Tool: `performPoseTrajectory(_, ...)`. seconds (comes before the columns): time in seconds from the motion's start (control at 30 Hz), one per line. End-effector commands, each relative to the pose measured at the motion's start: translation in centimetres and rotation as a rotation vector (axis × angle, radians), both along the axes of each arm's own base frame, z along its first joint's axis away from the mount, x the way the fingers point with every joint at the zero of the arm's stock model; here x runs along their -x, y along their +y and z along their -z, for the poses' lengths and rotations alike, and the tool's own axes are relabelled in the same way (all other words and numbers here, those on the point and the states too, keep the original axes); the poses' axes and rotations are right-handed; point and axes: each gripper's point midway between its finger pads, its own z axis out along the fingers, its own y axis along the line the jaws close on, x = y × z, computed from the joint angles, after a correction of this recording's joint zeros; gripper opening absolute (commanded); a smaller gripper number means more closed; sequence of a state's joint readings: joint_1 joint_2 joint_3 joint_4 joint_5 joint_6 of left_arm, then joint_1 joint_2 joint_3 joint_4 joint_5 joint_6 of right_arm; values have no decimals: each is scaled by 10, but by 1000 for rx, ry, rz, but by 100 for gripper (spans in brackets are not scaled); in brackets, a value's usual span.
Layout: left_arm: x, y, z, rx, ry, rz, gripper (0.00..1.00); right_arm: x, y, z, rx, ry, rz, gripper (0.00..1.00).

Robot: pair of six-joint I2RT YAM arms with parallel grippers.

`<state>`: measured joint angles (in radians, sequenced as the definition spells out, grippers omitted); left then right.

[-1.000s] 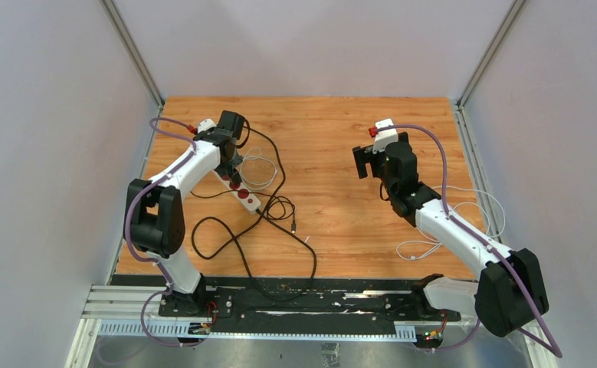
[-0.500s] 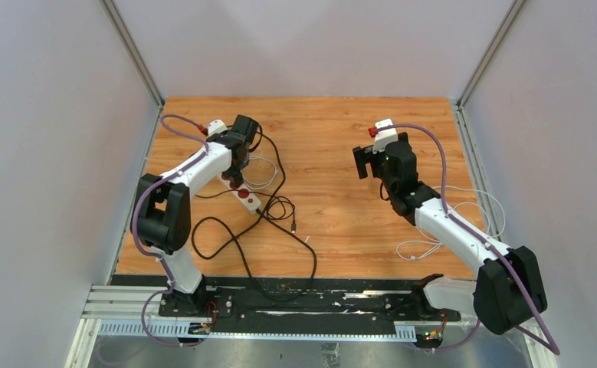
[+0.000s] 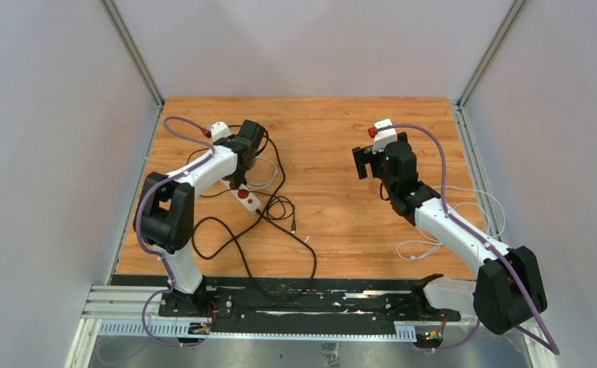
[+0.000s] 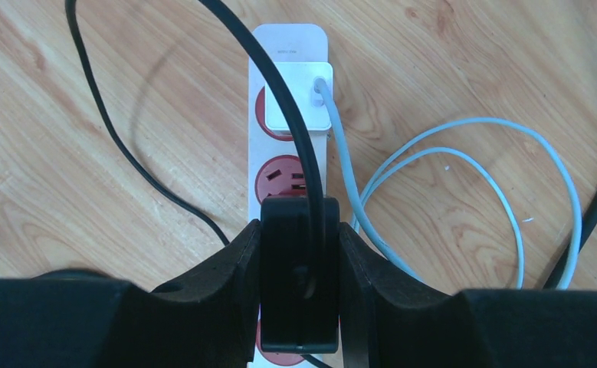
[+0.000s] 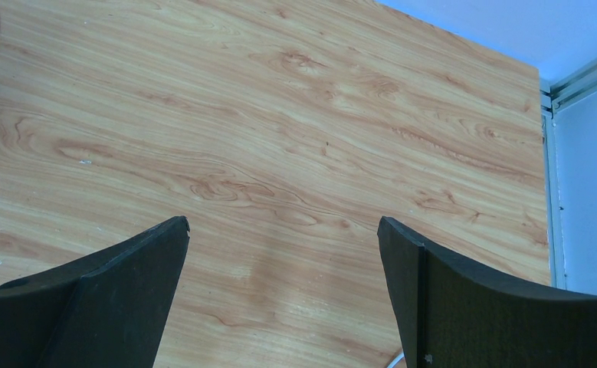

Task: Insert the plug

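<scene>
One red socket (image 4: 282,178) lies bare in our left wrist view, on the white power strip (image 4: 289,40). It sits between the white charger (image 4: 299,107) plugged in at the far end and the black plug (image 4: 299,276). Our left fingers (image 4: 234,268) are clamped on that plug from both sides. It sits over the strip just nearer to us than the bare socket, with a sliver of red showing under its near edge. We cannot tell whether its pins have entered any holes.

To seat it well, we judge that the plug body has to be square to the strip and centred on one socket face, not straddling two. We then press straight down along the pin axis. A tilted push would likely jam the pins or skate the light strip across the worktop (image 4: 471,69).

The plug's own black cable (image 4: 308,161) arches back over the bare socket and the charger. The charger's pale cable (image 4: 338,146) runs close beside the plug on the right. Either could snag or tug the plug sideways, so we want a slow descent and a firm hold until the body sits flush.

Our right fingers (image 5: 126,291) are spread wide over bare wood, well apart from the strip and holding nothing. They could steady the strip if it shifts.
</scene>
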<state>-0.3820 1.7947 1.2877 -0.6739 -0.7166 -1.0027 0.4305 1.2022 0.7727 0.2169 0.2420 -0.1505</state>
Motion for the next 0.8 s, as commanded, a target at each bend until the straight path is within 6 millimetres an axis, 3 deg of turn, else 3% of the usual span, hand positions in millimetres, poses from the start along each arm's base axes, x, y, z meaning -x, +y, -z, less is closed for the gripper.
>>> performPoseTrajectory(0.0, 71, 2, 63, -26, 280, 21, 0, -1, -4, 5, 12, -2, -5, 100)
performPoseTrajectory(0.27, 84, -34, 77, -22, 258, 43, 0, -2, -7, 8, 29, 3, 3, 100)
performPoseTrajectory(0.57, 111, -34, 102, 21, 283, -12, 0, 2, -10, 3, 23, -21, 7, 100)
performPoseTrajectory(0.7, 123, -45, 128, 196, 333, 3, 0, 3, -10, 1, 20, -26, 7, 100)
performPoseTrajectory(0.77, 122, -42, 137, 251, 331, -16, 0, 4, -11, 0, 19, -30, 8, 100)
